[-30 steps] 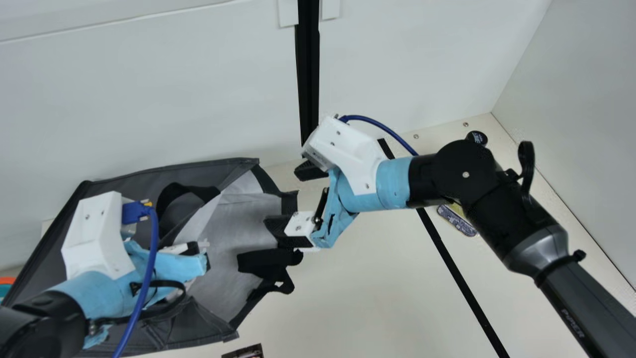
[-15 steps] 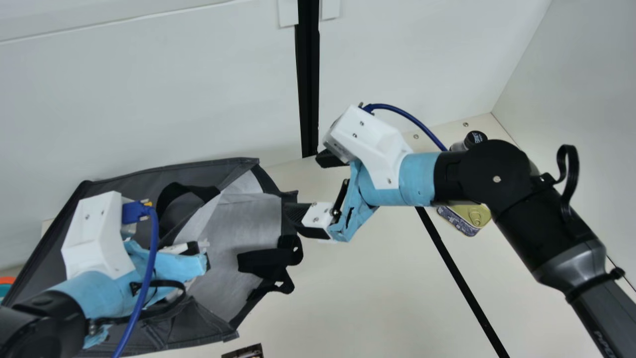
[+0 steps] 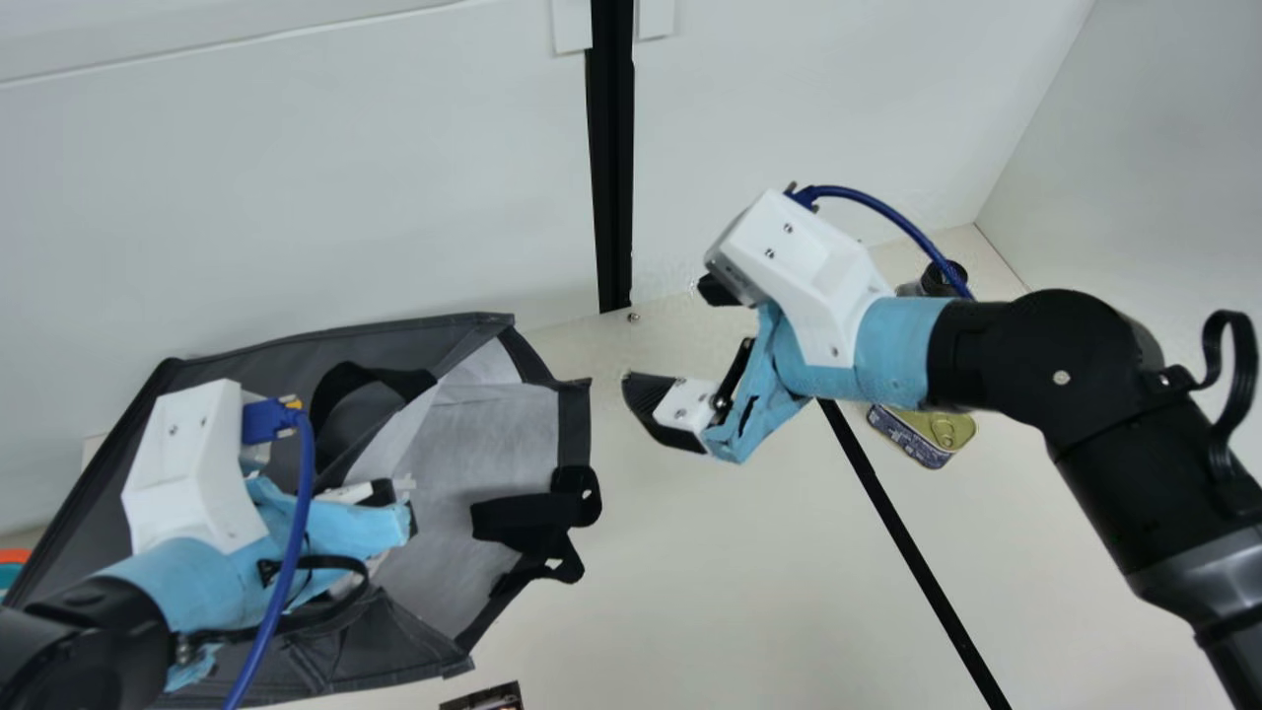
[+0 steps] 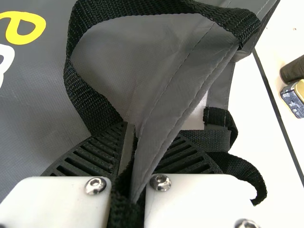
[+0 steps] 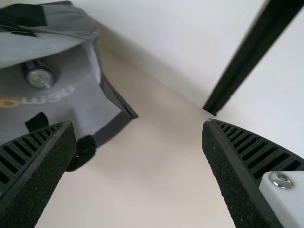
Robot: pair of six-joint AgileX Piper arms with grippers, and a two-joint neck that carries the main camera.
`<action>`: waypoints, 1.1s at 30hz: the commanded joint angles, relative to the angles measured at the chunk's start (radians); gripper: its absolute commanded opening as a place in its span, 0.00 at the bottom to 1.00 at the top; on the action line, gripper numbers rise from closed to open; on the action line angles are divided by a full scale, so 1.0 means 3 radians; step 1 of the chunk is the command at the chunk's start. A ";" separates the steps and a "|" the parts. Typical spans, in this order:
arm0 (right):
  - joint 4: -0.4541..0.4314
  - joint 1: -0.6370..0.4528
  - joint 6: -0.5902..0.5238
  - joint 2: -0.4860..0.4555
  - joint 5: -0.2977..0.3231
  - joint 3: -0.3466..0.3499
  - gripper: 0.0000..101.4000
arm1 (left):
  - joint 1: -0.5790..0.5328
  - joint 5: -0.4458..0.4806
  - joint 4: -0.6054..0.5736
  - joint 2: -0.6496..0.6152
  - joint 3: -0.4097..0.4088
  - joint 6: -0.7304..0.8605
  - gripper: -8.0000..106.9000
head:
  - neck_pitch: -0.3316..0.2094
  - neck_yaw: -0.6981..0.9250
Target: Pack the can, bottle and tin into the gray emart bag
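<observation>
A: Item, gray emart bag [image 3: 414,333]: on the surface [image 3: 690,552] by the back wall [image 3: 296,197], mouth toward the right arm. Edge and room?

B: Left gripper [image 3: 389,508], fingers clamped on the bag's fabric edge and strap. From the mouth, cream surface runs to a black strip [image 3: 887,503].

A: Right gripper [image 3: 668,335]?

B: Above that stretch, near the mouth but apart from it; fingers wide apart, nothing between them.

A: Goods?

B: Can [image 5: 40,76], one, lying inside the bag. Tin [image 3: 927,432], one, and dark-capped bottle [image 3: 937,274], one, beyond the strip; bottle nearer the back wall.

A: Obstructions?

B: Right forearm, crossing in front of bottle and tin in the main view; upright black post [image 3: 613,177] at the back wall; side wall [image 3: 1134,217] past the bottle; dark packet [image 3: 488,698] near the bag's lower corner.
</observation>
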 commanded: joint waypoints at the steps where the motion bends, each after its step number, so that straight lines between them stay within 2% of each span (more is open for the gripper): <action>1: -0.0071 -0.0039 0.0041 -0.0019 -0.0014 -0.0003 0.90 | 0.0000 0.0000 0.0000 0.0000 0.0000 0.0000 0.16 | -0.0076 -0.0008; 16: -0.0694 -0.0278 0.0563 -0.0166 -0.0073 -0.0095 0.90 | 0.0000 0.0000 0.0000 0.0000 0.0000 0.0000 0.16 | -0.0076 -0.0008; 33: -0.1327 -0.0496 0.1152 -0.0274 0.0071 -0.0266 0.90 | 0.0000 0.0000 0.0000 0.0000 0.0000 0.0000 0.16 | -0.0076 -0.0008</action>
